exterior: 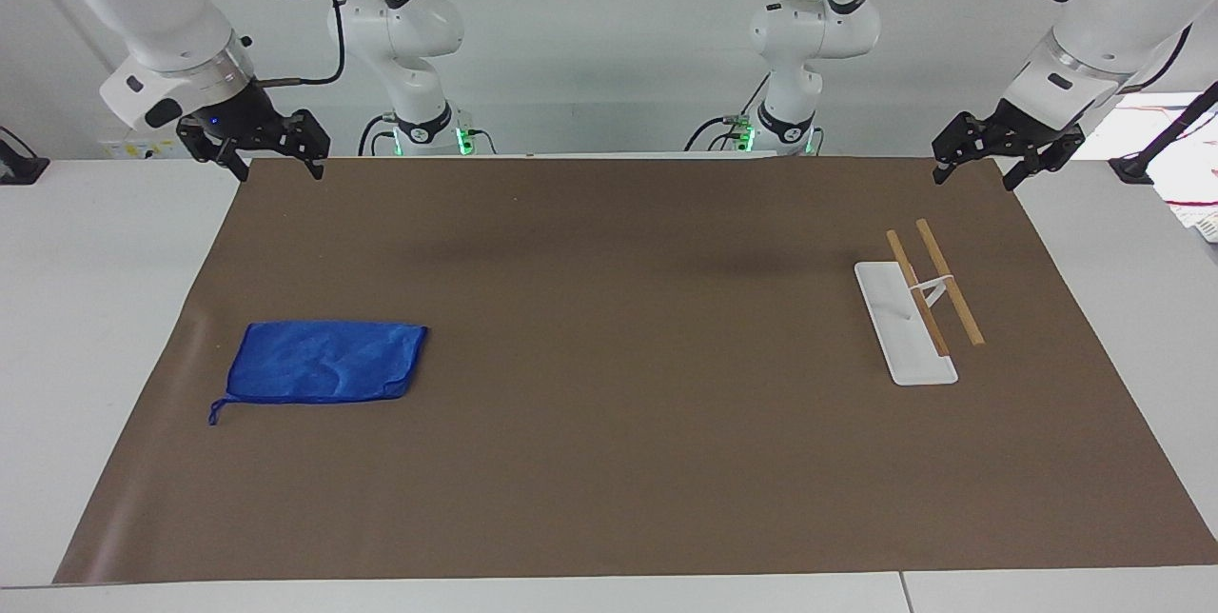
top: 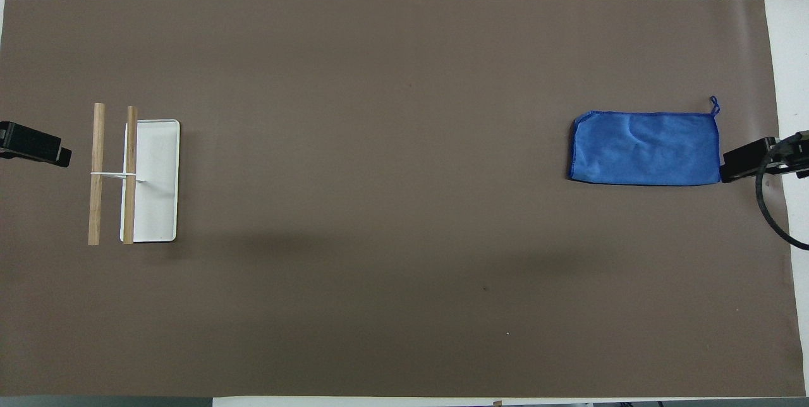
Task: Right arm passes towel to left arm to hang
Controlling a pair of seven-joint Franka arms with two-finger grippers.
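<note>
Towel (exterior: 324, 363) flat; both tools wide, right tool (exterior: 276, 170) & left tool (exterior: 975, 175) seen whole facing only.

Blue towel (exterior: 324, 363) flat on brown mat (exterior: 609, 385), at right arm's end of table (exterior: 95, 308), well apart from raised right pincer (exterior: 255, 156), fingers spread. Towel rack (exterior: 915, 308), two wooden bars, below raised left pincer (exterior: 1004, 161), fingers spread.
</note>
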